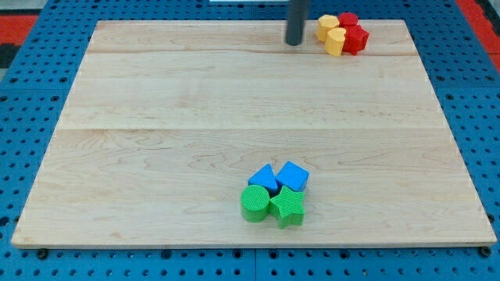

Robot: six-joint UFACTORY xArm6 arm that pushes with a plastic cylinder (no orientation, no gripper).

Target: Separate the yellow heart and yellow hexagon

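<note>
Near the top edge of the pale wooden board (195,117), toward its top-right corner, four small blocks huddle together: the yellow hexagon (327,26) sits just above the yellow heart (336,41), the two touching, with a red block (348,19) behind them and another red block (356,39) pressed to the heart's right. My tip (294,42), the blunt end of a dark matte rod with no jaws to open or close, rests just left of the yellow pair, apart from them. Close to the bottom edge, a blue triangle (264,179), blue cube (293,176), ribbed green cylinder (254,204) and green star (287,206) cluster tightly. Blue pegboard (31,140) surrounds the board.
</note>
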